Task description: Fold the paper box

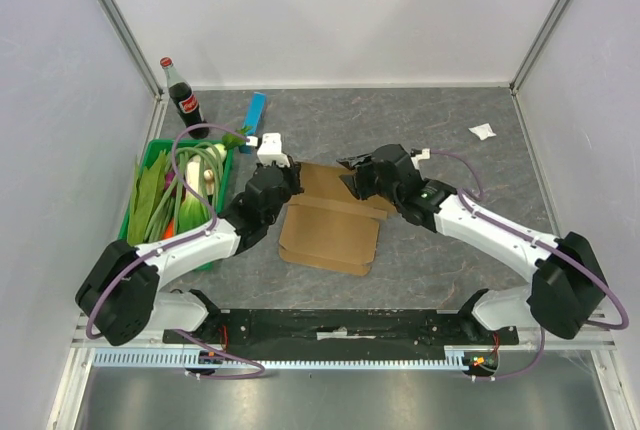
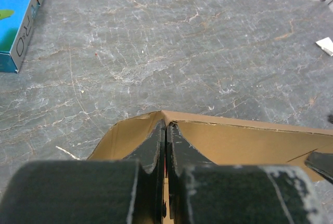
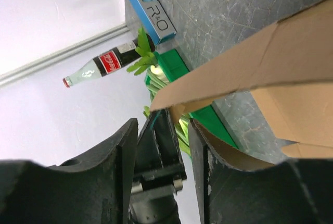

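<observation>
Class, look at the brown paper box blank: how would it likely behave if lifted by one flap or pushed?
The paper box probably flexes rather than staying stiff: its raised flap bows and crinkles at the corner. It looks thin, so likely light; a push would probably slide it across the table.

Paper box (image 1: 330, 235): matt brown cardboard, smooth faces, fibrous edge at the left gripper (image 2: 166, 130) tips.
Fingers (image 2: 151, 151): matt black plastic, scuffed pale at the edges.
Table (image 2: 156, 41): stone-look marbled surface, smooth, faint sheen.
Bottle (image 3: 101, 66), beyond the left gripper: glossy glass.
</observation>
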